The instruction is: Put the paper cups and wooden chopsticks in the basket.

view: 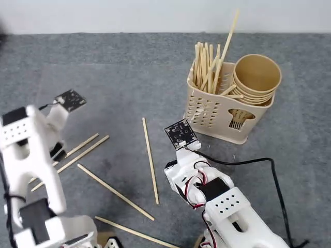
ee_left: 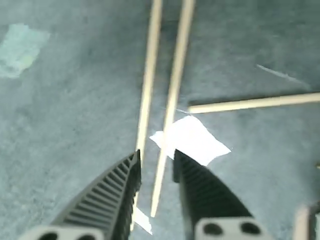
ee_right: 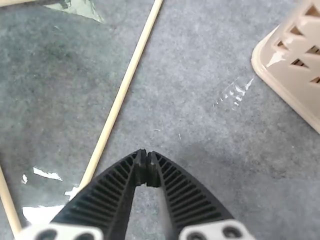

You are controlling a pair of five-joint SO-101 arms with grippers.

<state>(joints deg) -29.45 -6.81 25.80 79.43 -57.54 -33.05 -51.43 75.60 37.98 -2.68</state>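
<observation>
Our left gripper stands slightly open, low over the table near its left edge. One chopstick runs between the jaws, close to that stick's end. A second chopstick lies just beside it and passes right at the tip of one jaw, and that is where we see the trouble. On closing, the jaw may catch both sticks or shove the neighbour. A thin stick pinched so near its end is also likely to swing or slip out on the lift.

Our right gripper is closed on nothing above the table's middle, beside a loose chopstick and near the basket. The basket stands toward the far right corner, already holding the cups and a bundle of chopsticks — a long stick carried across could knock against that arm or against the sticks leaning out.
</observation>
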